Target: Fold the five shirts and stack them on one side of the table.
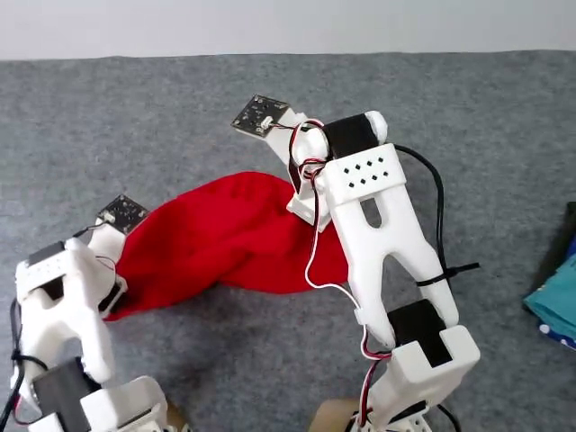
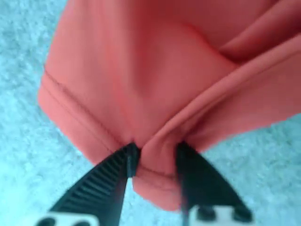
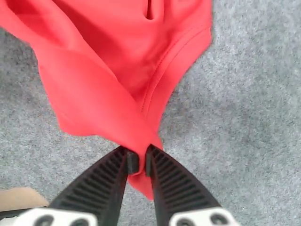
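A red shirt (image 1: 216, 234) stretches between my two arms over the grey table. My left gripper (image 2: 155, 157) is closing on a bunched hem of the red shirt (image 2: 155, 84), at the shirt's left end in the high view. My right gripper (image 3: 139, 162) is shut on a thin corner of the red shirt (image 3: 117, 70), at its right end under the arm's white wrist (image 1: 360, 180). The cloth twists and sags between the two grippers. At the right edge of the table lies a teal shirt (image 1: 556, 301).
Grey carpet-like table surface (image 1: 180, 108) lies all around. A dark item (image 1: 572, 225) sits at the right edge above the teal cloth. A tan corner (image 3: 19, 197) shows near the arm bases.
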Controlling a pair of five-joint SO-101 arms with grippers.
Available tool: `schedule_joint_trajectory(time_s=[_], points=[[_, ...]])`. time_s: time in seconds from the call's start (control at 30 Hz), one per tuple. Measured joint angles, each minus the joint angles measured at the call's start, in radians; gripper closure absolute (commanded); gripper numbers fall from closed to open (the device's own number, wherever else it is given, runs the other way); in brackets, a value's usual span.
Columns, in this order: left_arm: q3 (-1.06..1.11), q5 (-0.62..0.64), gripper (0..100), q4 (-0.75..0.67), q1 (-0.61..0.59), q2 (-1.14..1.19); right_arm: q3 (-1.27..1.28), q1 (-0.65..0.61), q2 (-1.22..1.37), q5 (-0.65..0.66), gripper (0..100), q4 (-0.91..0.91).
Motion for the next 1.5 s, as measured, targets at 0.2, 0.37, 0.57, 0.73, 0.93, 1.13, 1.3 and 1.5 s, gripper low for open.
schedule_joint_trajectory(time_s=[0.2,0.37,0.57,0.73,0.93,1.13,1.3,1.5], points=[[-0.081,0.000,100,0.141,0.008,-0.080,0.000,0.000,0.000,0.000,98.7,0.000],[-0.123,-0.003,100,0.224,0.011,-0.285,0.000,0.000,-0.071,0.000,98.8,0.000],[-0.081,-0.005,99,0.258,0.052,-0.514,0.000,0.002,-0.133,0.000,98.8,0.000],[0.032,-0.005,90,0.258,0.077,-0.540,0.000,0.002,-0.133,0.000,98.8,0.000],[0.226,0.000,83,0.157,0.081,-0.543,0.000,0.002,-0.133,0.000,98.8,0.000],[0.285,0.000,87,0.086,0.080,-0.545,0.000,0.002,-0.133,0.000,98.8,0.000],[0.295,0.000,87,0.077,0.080,-0.545,0.000,0.002,-0.133,0.000,98.8,0.000],[0.295,0.000,87,0.015,0.080,-0.545,0.000,0.002,-0.133,0.000,98.8,0.000]])
